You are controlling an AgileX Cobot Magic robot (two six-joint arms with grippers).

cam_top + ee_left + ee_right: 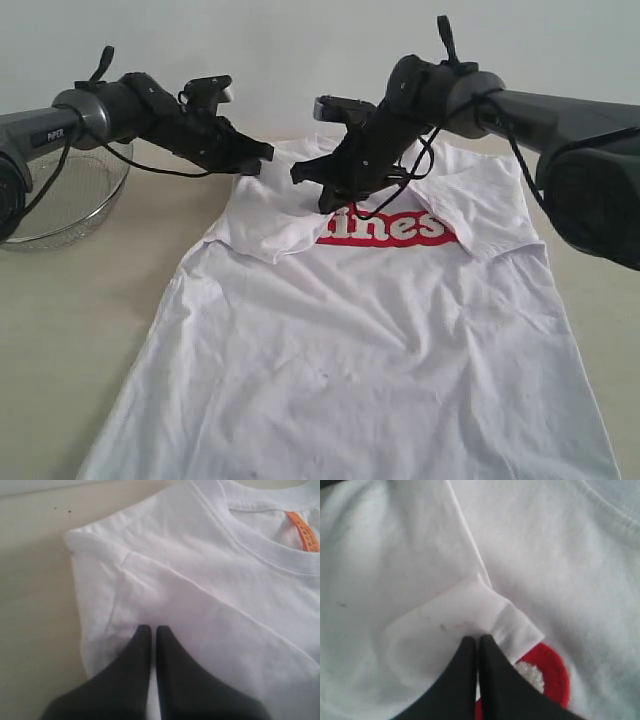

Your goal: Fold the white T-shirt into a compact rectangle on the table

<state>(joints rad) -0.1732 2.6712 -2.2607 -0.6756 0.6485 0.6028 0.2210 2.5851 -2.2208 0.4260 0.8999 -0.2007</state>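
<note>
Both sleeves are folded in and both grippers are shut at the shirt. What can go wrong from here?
1. Right gripper sits shut at the hem corner of the white T-shirt's folded sleeve. If cloth is caught, which I cannot tell, lifting could pull the fold open.
2. Left gripper is shut close over the other sleeve; a sideways move could rumple it.

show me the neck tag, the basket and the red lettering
neck tag [302, 530], left wrist view, middle of the orange strip
basket [72, 200], exterior view, its mesh wall
red lettering [400, 228], exterior view, middle of the visible letters
</note>
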